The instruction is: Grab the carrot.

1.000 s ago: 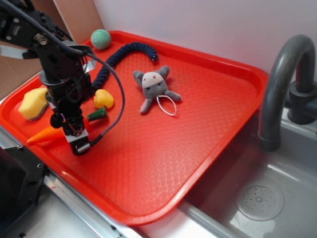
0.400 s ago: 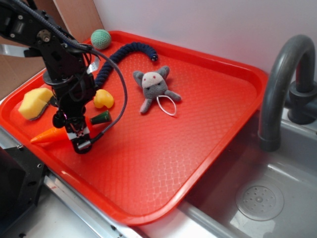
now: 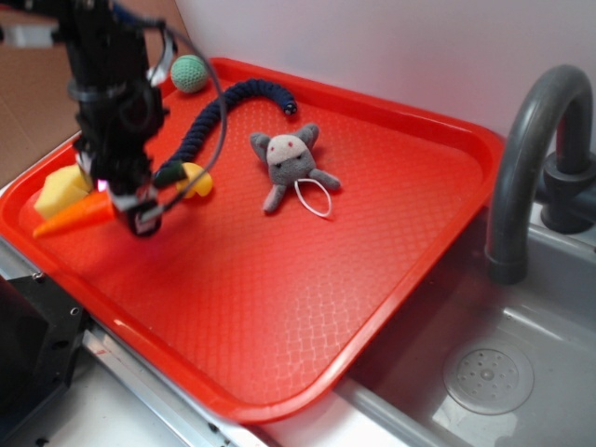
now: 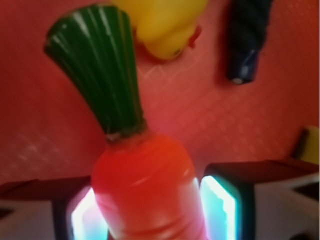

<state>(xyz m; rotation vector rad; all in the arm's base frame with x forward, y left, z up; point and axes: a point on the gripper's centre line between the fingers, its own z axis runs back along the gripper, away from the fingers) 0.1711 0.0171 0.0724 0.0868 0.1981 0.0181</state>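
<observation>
The carrot (image 3: 76,214) is a glossy orange toy with a dark green stub top (image 3: 169,173). It hangs across my gripper (image 3: 133,207), lifted above the left part of the red tray (image 3: 307,279). My gripper is shut on its thick end. In the wrist view the carrot (image 4: 147,185) fills the space between the two lit fingers, with its green top (image 4: 102,65) pointing away from me. My gripper (image 4: 150,207) holds it on both sides.
A yellow wedge chunk (image 3: 58,191) lies at the tray's left edge. A small yellow rounded piece (image 3: 197,179), a dark blue knitted snake (image 3: 223,102), a green ball (image 3: 190,72) and a grey plush mouse (image 3: 291,163) lie behind. A sink with a grey faucet (image 3: 535,158) is to the right.
My gripper has risen and moved back with the carrot in it. The carrot has left the tray floor and now hangs in the air.
</observation>
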